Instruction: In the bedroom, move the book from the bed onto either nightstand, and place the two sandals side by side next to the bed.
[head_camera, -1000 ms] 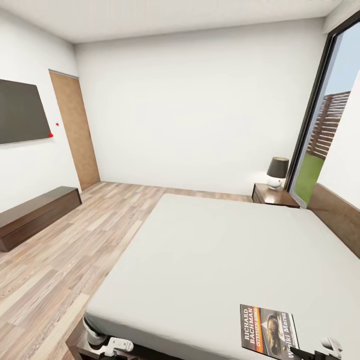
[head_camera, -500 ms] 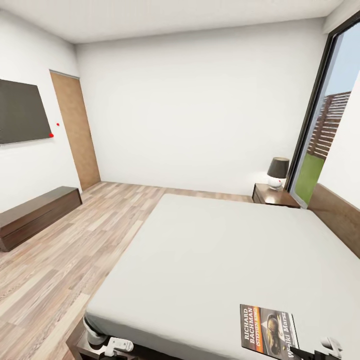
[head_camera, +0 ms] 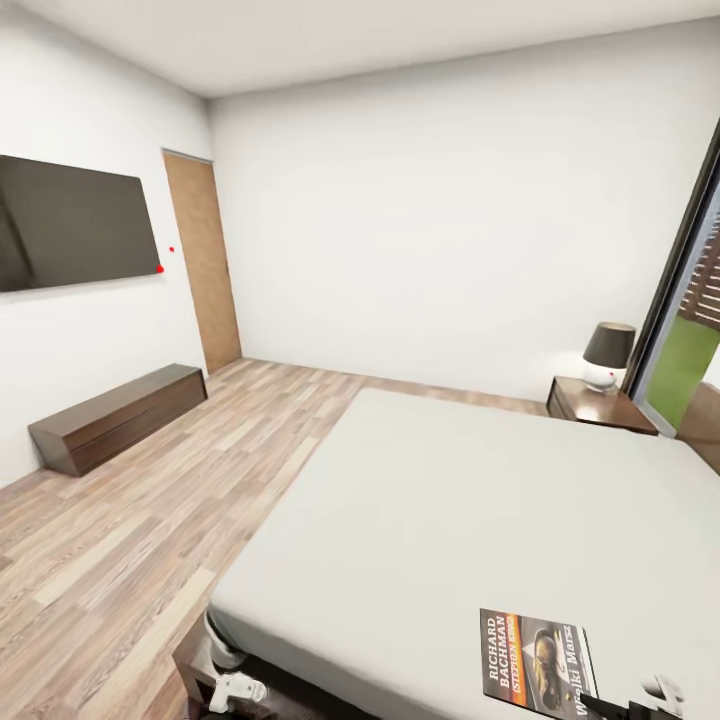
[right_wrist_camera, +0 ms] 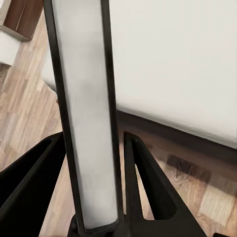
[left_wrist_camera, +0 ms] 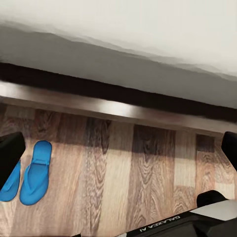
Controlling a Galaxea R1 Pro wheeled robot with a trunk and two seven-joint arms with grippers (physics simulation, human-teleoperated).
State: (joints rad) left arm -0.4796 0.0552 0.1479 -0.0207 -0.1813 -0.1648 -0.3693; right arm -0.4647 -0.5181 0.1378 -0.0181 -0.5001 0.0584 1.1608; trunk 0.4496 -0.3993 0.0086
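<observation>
The right end effector (right_wrist_camera: 94,148) grips the book (head_camera: 537,662); left end effector's state unclear.

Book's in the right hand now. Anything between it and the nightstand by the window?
The book sits in the right hand at the near edge of the bed. The whole bare mattress lies between it and the nightstand. A lamp takes up part of the nightstand's top.

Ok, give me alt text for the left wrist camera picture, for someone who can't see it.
Two bright blue sandals lie side by side on a brown wood-plank floor, beside the dark wooden frame of a bed with a pale mattress. One sandal is partly hidden behind a black gripper finger.
</observation>
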